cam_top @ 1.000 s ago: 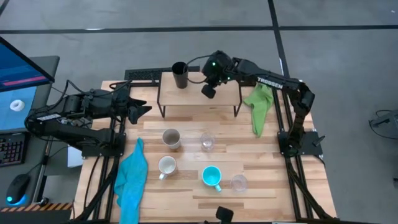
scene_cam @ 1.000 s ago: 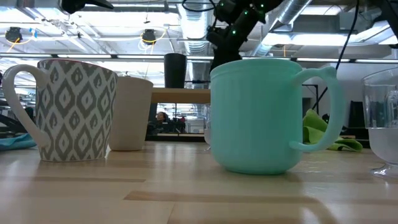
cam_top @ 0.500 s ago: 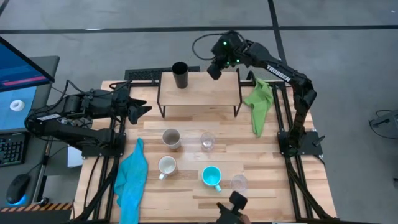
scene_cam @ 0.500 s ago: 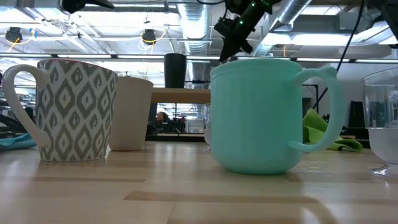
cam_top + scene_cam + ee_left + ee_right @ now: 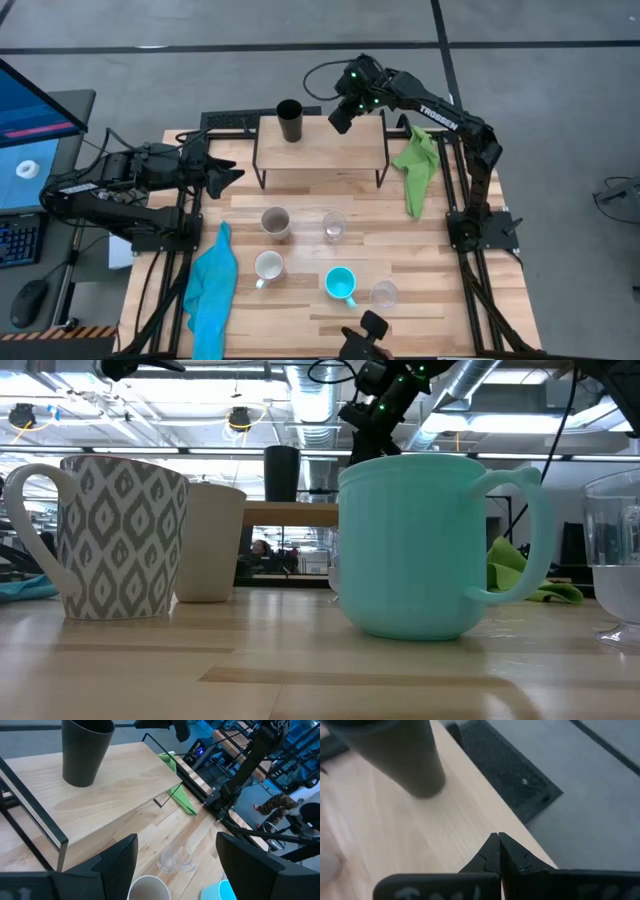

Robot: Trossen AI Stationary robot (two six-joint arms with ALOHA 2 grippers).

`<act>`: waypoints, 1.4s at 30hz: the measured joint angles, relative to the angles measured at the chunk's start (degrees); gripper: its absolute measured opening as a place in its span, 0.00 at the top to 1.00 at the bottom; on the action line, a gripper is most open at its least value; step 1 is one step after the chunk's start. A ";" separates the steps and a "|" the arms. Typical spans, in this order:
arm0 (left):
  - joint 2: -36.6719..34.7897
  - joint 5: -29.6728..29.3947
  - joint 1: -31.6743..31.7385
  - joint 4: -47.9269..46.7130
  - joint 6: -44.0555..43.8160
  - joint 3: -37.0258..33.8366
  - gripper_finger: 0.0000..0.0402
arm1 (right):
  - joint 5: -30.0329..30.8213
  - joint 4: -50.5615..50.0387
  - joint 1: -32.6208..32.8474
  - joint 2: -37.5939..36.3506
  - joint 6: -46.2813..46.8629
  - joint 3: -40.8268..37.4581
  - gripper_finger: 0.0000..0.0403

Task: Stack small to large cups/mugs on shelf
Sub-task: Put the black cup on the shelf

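Note:
The black tumbler (image 5: 290, 120) stands upright on the left part of the light-wood shelf (image 5: 320, 150). On the table in front of the shelf stand the beige-grey cup (image 5: 275, 222), a clear glass (image 5: 333, 228), the white patterned mug (image 5: 267, 267), the cyan mug (image 5: 341, 284) and a second clear glass (image 5: 384, 294). My right gripper (image 5: 340, 117) hovers shut above the shelf's far edge, right of the tumbler (image 5: 395, 755), touching nothing. My left gripper (image 5: 177, 840) waits open at the table's left side, pointing at the shelf (image 5: 110, 795).
A green cloth (image 5: 418, 170) lies right of the shelf, just inside the table's right rail. A blue cloth (image 5: 212, 285) lies at the near left. The shelf's right half is bare board. In the low view the cyan mug (image 5: 420, 550) and white mug (image 5: 120, 535) stand closest.
My right gripper has risen from over the shelf's right half and moved toward the table's far edge, then come a little back toward the tumbler. The cups, the shelf and the left arm have kept still.

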 joint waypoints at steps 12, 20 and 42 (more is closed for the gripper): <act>0.00 -0.10 -0.01 -0.07 -0.04 0.00 0.35 | -4.94 0.79 -1.09 -0.45 -0.57 -0.13 0.97; 0.00 -1.47 0.01 -0.08 -0.14 0.00 0.35 | -5.99 3.69 -0.03 -0.60 -1.11 -0.15 0.98; 0.02 -3.69 0.01 -0.08 -1.14 0.00 0.35 | -12.13 1.60 -2.65 -14.66 -10.78 -6.54 0.98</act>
